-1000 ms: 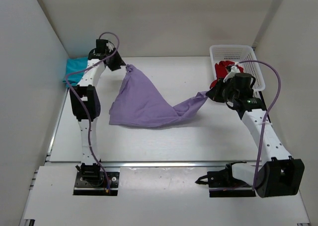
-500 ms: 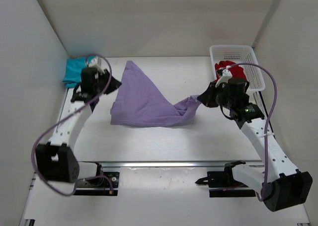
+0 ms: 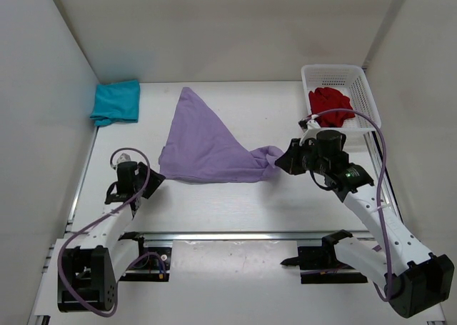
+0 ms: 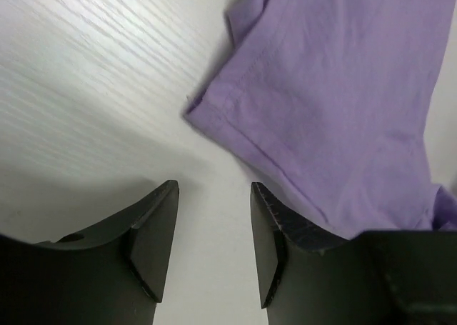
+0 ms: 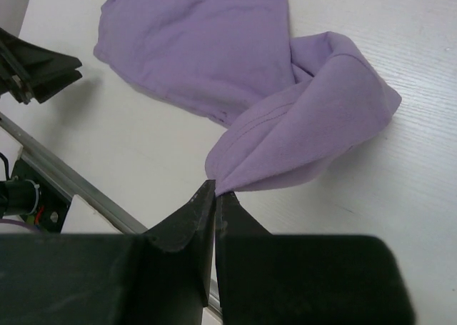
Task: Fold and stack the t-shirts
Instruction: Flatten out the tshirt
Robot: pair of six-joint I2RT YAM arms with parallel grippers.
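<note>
The purple shirt (image 3: pixel 207 143) lies rumpled in the middle of the surface (image 3: pixel 214 203), spread in a rough triangle with its right end bunched into a roll. The right tool (image 5: pixel 214 191) is clenched on the tip of that roll, held up off the surface. The left tool (image 4: pixel 213 196) is released and holds nothing; it hovers just short of a stitched corner on the shirt's near left, with bare surface between its fingers. The teal shirt (image 3: pixel 116 101) sits folded in the far left corner, and the red shirt (image 3: pixel 330 105) lies in the basket (image 3: pixel 335 71) on the far right. To my eye the job now is getting the purple one flat. The left tool should slide forward until the seam is well between its fingers, then close on the doubled hem and not on a single layer. Then both can draw apart evenly, keeping the cloth low so it doesn't drag into fresh folds.
</note>
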